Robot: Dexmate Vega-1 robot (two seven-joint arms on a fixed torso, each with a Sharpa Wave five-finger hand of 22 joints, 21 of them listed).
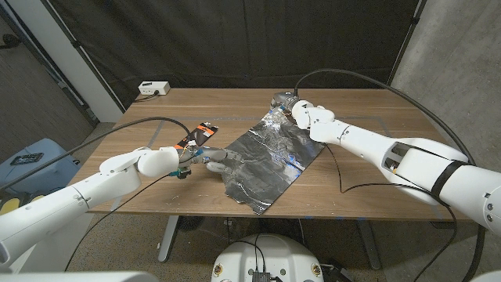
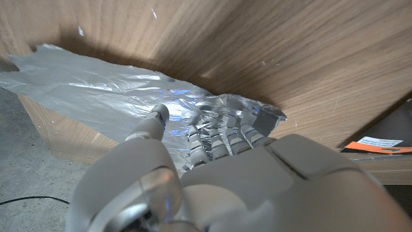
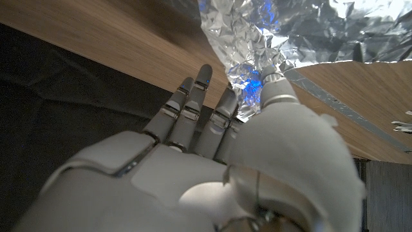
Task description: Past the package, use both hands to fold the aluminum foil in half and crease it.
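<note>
A crumpled sheet of aluminum foil (image 1: 266,160) lies across the middle of the wooden table (image 1: 368,176), running from the far side toward the front edge. My left hand (image 1: 210,157) is at its left corner; in the left wrist view that hand (image 2: 212,187) is open, its fingers resting on the crinkled foil (image 2: 96,90) there. My right hand (image 1: 301,112) is at the far corner, where the right wrist view shows it (image 3: 219,148) pinching the foil (image 3: 302,26) between thumb and fingers. An orange and black package (image 1: 197,135) lies flat just left of the foil, beside my left hand.
A white box (image 1: 154,88) sits at the table's far left corner. A black cable (image 1: 338,168) loops over the table right of the foil. A blue bin (image 1: 31,160) stands on the floor at the left. Dark curtain hangs behind the table.
</note>
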